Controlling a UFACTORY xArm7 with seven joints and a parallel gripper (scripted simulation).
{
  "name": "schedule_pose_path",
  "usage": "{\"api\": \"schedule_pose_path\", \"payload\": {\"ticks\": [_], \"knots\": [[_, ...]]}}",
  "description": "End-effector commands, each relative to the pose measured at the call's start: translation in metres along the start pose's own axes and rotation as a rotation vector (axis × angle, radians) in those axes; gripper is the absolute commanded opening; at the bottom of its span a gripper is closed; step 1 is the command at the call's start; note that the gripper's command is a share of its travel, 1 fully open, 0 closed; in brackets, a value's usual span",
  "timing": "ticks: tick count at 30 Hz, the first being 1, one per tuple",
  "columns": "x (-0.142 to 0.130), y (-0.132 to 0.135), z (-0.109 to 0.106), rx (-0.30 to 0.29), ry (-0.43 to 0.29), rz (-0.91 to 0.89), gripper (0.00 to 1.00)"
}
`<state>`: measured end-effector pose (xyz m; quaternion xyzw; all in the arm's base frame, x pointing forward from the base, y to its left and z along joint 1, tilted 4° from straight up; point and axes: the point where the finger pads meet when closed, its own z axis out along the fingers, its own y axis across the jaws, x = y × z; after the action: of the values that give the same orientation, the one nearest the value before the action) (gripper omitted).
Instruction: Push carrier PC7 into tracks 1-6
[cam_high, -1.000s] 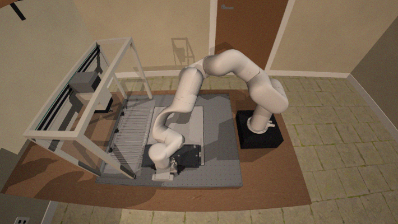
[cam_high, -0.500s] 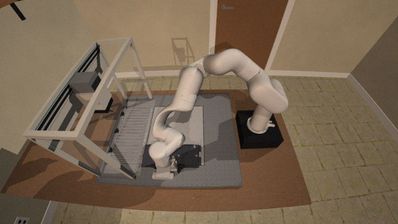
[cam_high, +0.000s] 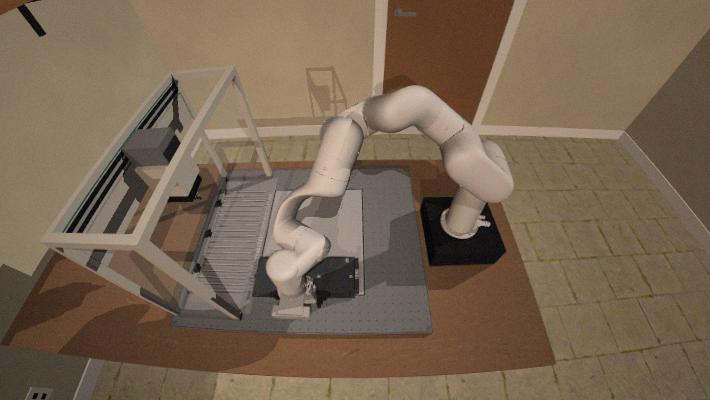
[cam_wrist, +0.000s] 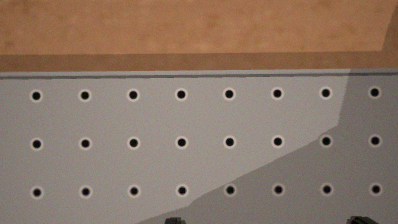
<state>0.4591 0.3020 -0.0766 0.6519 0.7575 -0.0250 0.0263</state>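
The gripper hangs spread wide, pinching nothing, at the near edge of the perforated grey plate. Carrier PC7 lies just beside it, in front of the loading rails. A white frame stands over the rails' far side.

I see a matt grey metal-look breadboard with drilled holes, lying on a smooth brown wood-look counter. Arm shell is smooth white, slightly glossy. Carrier is matt black. Rails look like ribbed grey metal.
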Motion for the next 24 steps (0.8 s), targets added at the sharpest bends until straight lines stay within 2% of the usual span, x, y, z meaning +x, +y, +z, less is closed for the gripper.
{"api": "schedule_pose_path", "payload": {"ticks": [1,24], "knots": [[-0.0025,0.0017,-0.0018,-0.004,0.001,0.001,1.0],[-0.012,0.0017,-0.0018,-0.004,0.001,0.001,1.0]]}}
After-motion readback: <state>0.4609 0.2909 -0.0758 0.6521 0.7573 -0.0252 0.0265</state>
